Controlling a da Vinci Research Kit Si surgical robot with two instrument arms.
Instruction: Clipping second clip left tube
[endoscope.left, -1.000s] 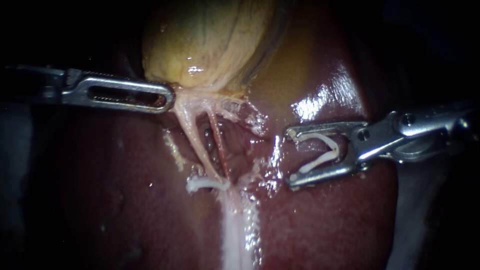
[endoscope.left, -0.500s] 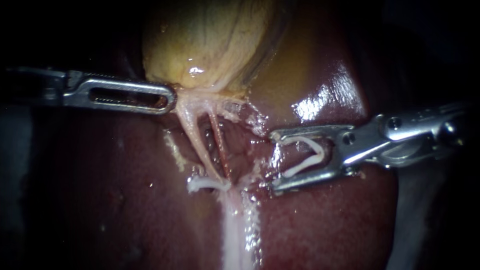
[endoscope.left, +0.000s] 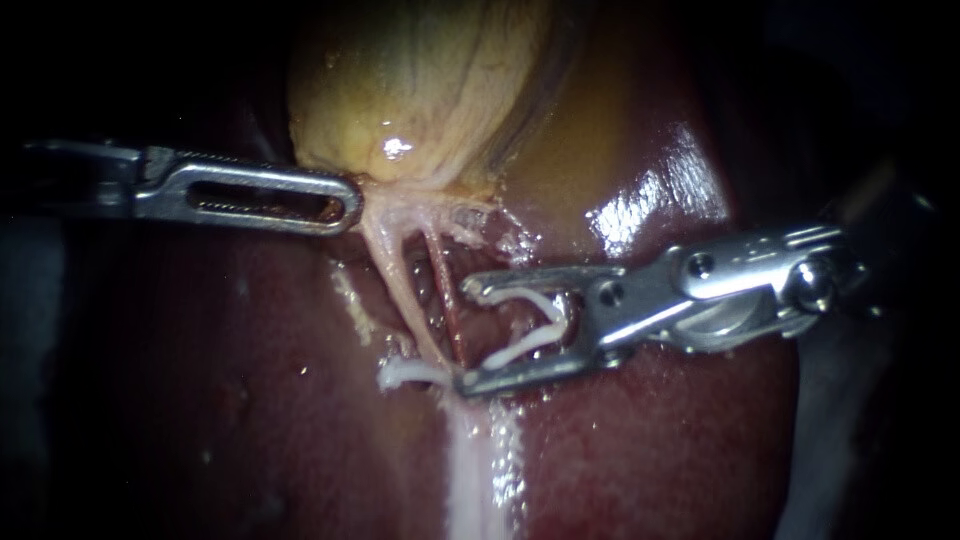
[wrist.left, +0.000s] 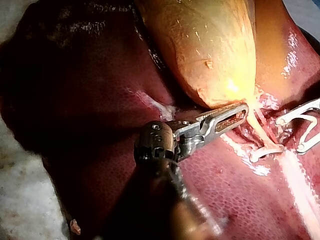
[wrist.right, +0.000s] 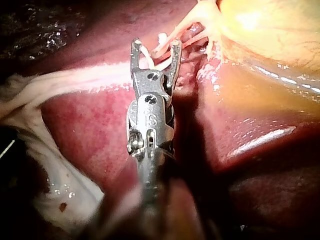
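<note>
Right instrument end effector is holding new clip spread wide, centre frame, sitting just right of left tube. Left instrument is gripping gallbladder closed. Risk: right tube lying between, getting clipped too.

We find no label, brand, number or sign that we can read on the liver or the gallbladder. The right instrument carries the small stamped letters 'IS' on its joint.
</note>
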